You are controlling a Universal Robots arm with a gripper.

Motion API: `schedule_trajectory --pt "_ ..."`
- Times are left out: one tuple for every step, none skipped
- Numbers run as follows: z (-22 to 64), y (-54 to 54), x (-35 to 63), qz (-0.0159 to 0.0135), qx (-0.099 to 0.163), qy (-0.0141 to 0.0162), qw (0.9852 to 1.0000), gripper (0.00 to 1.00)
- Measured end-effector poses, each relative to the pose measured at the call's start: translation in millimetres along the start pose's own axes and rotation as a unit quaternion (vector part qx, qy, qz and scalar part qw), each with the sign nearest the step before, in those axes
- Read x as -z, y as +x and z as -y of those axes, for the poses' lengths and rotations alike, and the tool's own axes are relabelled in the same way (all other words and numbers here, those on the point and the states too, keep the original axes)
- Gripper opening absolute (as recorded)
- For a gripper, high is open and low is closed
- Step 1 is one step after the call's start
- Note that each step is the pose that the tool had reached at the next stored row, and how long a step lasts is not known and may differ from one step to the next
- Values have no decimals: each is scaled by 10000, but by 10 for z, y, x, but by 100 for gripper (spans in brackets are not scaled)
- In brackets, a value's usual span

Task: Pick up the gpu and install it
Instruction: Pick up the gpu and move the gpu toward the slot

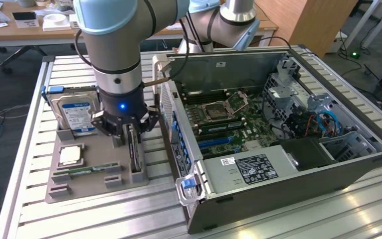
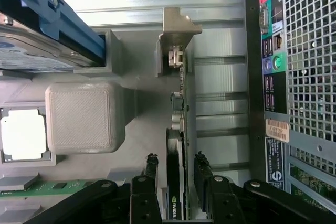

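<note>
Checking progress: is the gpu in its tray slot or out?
In: the gpu stands on edge in the grey tray's slot, beside the computer case, open gripper straddling it.

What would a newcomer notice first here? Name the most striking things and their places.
The open computer case, motherboard exposed, dominates the exterior view's right. Beside it, the arm's end effector hangs open astride the gpu, standing on edge in a grey tray alongside a blue-labelled hard drive.

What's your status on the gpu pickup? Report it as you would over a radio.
Claw open, straddling gpu. It stands on edge in grey tray, not lifted. Hard drive stands apart; open case alongside.
</note>
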State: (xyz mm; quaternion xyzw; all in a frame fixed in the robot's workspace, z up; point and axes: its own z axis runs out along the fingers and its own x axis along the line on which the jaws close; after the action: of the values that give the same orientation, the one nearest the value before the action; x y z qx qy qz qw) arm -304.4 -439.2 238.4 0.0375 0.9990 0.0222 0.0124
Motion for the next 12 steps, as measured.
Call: schedule_trajectory --pt "-4 0 -11 0 0 0 10000 42" --pt "-9 1 -23 -1 0 0 10000 42" --pt "-13 2 -34 0 0 0 10000 42" --pt "-16 2 -46 0 1 0 10000 42" --pt "-17 1 -49 -1 1 0 10000 42" --pt "-17 1 -49 -1 2 0 10000 42" --pt "-17 2 -49 -1 2 1 10000 42" --pt "-18 2 -49 -1 1 1 10000 42" --pt "-18 3 -50 -1 0 0 10000 42" --pt "-18 3 -51 -1 0 0 10000 42" --pt "-18 2 -55 0 1 -1 10000 42" --pt "-18 2 -60 1 1 -2 10000 42"
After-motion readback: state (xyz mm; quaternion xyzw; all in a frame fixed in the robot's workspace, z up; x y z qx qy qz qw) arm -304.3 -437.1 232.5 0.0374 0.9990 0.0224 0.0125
